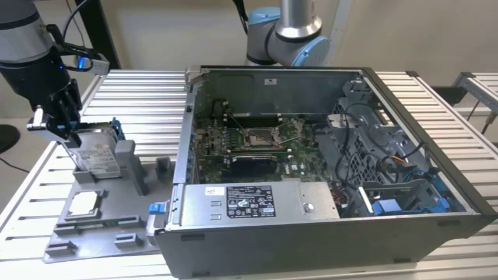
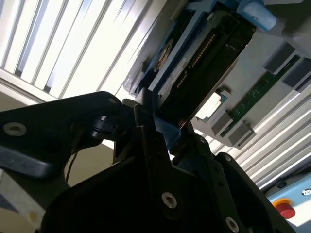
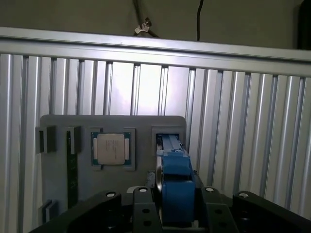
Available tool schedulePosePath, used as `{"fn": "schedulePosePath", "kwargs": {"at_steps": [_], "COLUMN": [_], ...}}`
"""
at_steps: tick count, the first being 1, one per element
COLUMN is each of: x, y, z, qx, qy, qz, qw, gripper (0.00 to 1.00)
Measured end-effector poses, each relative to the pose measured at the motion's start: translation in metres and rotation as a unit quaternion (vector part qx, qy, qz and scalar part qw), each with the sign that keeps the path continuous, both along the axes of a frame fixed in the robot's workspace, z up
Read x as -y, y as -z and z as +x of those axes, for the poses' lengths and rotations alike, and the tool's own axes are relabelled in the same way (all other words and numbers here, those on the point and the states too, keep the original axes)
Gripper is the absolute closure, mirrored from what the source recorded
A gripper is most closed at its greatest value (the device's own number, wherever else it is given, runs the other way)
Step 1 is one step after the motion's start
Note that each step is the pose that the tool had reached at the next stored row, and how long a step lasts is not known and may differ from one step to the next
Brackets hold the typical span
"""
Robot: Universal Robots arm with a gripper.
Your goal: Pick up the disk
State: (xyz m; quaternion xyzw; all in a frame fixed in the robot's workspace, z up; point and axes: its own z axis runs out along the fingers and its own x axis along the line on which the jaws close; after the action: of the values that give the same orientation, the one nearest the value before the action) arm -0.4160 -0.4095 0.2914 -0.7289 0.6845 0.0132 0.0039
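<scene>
Hand [image 1: 64, 133] was clenched on the blue-framed upper edge of the disk [image 1: 100, 154], which stood on end in a slot of the grey tray [image 1: 116, 230], directly below the hand, its long axis apparently near upright.

One disk [image 1: 98, 153], one square chip [image 1: 83, 202], one grey holder [image 1: 109, 228] and one open computer case [image 1: 311, 245].
</scene>
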Motion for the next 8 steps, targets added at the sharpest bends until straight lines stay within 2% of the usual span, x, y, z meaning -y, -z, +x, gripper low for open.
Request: {"fn": "schedulePosePath", "kwargs": {"at_steps": [2, 8], "x": [0.0, 0.0], "y": [0.0, 0.0001], "z": [0.0, 0.0], "qx": [0.0, 0.0001], "qy": [0.0, 0.0], "qz": [0.0048, 0.005], "qw": [0.99999, 0.99999], "gripper": [1.0, 1.0]}}
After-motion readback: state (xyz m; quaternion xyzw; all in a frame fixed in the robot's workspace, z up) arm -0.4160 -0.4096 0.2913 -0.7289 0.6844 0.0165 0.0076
